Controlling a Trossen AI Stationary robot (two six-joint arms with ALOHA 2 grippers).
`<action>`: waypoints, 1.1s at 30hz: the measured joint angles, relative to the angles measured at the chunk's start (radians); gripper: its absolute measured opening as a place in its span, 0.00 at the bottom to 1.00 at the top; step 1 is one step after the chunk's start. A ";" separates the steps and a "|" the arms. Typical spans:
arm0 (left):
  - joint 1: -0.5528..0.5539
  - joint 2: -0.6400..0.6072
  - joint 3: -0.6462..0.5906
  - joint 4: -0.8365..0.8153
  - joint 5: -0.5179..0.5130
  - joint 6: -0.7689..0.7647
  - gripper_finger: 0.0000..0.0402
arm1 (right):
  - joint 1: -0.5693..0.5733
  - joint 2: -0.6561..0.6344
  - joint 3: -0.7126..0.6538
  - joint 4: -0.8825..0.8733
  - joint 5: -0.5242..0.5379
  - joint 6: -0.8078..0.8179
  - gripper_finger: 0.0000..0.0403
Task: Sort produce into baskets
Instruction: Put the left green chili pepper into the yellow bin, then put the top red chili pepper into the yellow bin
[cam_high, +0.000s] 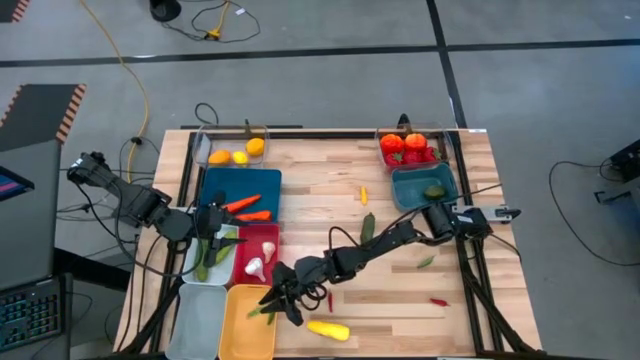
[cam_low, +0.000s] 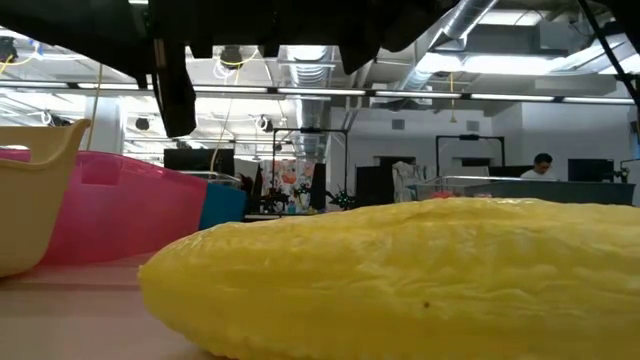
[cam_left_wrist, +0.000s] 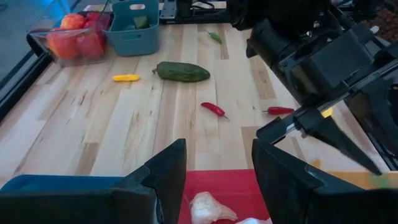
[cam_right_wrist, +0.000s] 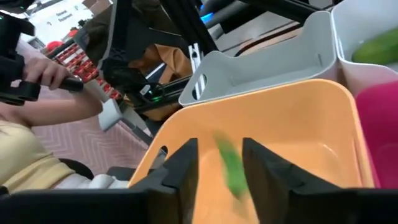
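Note:
My right gripper (cam_high: 282, 300) is open over the near right edge of the yellow basket (cam_right_wrist: 298, 124). A small green chilli (cam_right_wrist: 229, 165) shows blurred in the gap between its fingers, touching neither, over the basket's floor; in the high view the chilli (cam_high: 256, 312) is a green speck in the basket. A yellow squash (cam_high: 328, 329) lies on the table just right of that basket. My left gripper (cam_high: 212, 232) is open and empty over the red basket (cam_high: 262, 240), which holds white garlic (cam_left_wrist: 208, 208).
Baskets stand along the left: clear with citrus (cam_high: 232, 152), dark blue with carrots (cam_high: 243, 205), white with cucumbers (cam_high: 205, 262), pale grey-blue (cam_high: 195, 320). Tomatoes (cam_high: 410, 148) and the teal basket (cam_high: 420, 190) stand far right. Loose: a cucumber (cam_high: 367, 226), chillies (cam_high: 438, 301). A person (cam_right_wrist: 37, 124) is beyond the table.

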 joint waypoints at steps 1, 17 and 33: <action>0.000 0.000 0.000 0.000 0.000 0.000 0.42 | -0.001 0.000 0.000 -0.007 0.000 -0.002 0.41; 0.000 0.000 0.000 0.000 -0.001 0.000 0.42 | -0.055 -0.182 0.001 -0.443 -0.074 -0.183 0.52; 0.000 0.000 0.000 0.000 -0.003 0.000 0.42 | -0.029 -0.296 0.002 -1.305 0.319 -0.375 0.51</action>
